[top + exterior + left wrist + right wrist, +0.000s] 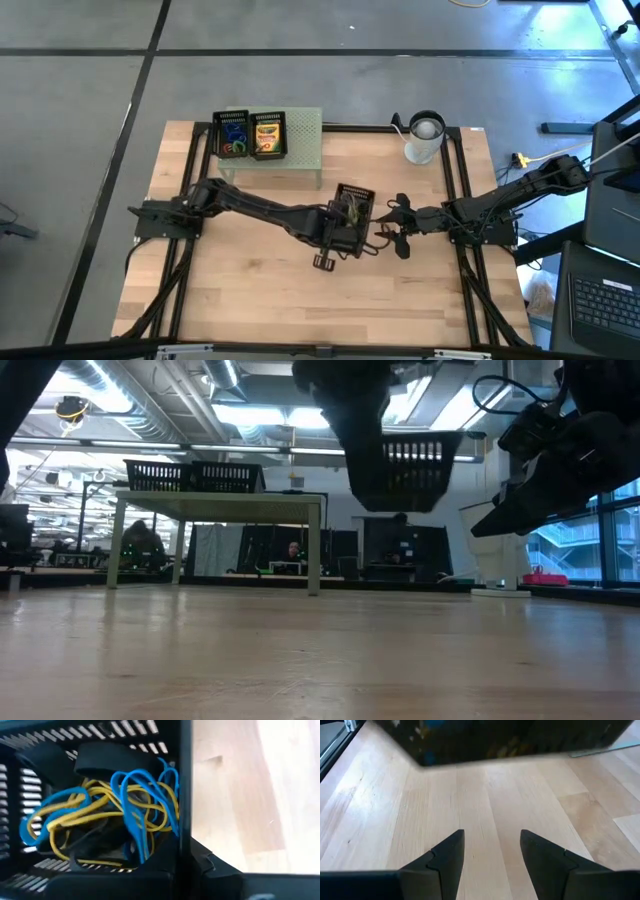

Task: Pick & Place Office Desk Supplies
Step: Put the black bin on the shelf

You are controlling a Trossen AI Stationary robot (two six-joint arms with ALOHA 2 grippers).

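1. A light wooden table [250, 290] is seen carrying a pale green perforated stand [305, 150] at its far edge.
2. Two black mesh baskets [250, 133] are set on the stand; coloured loops [234, 140] are held in one, a yellow crayon box [267, 135] in the other.
3. A third black mesh basket [352, 207] is held clear of the table at mid-table by the left gripper [345, 232], whose fingers are clamped shut on its rim.
4. Blue and yellow cords [105, 815] are tangled inside it.
5. The right gripper [398, 228] is held just beside that basket, fingers [445, 852] spread apart and empty.
6. A white cup [424, 138] is placed near the far right corner.
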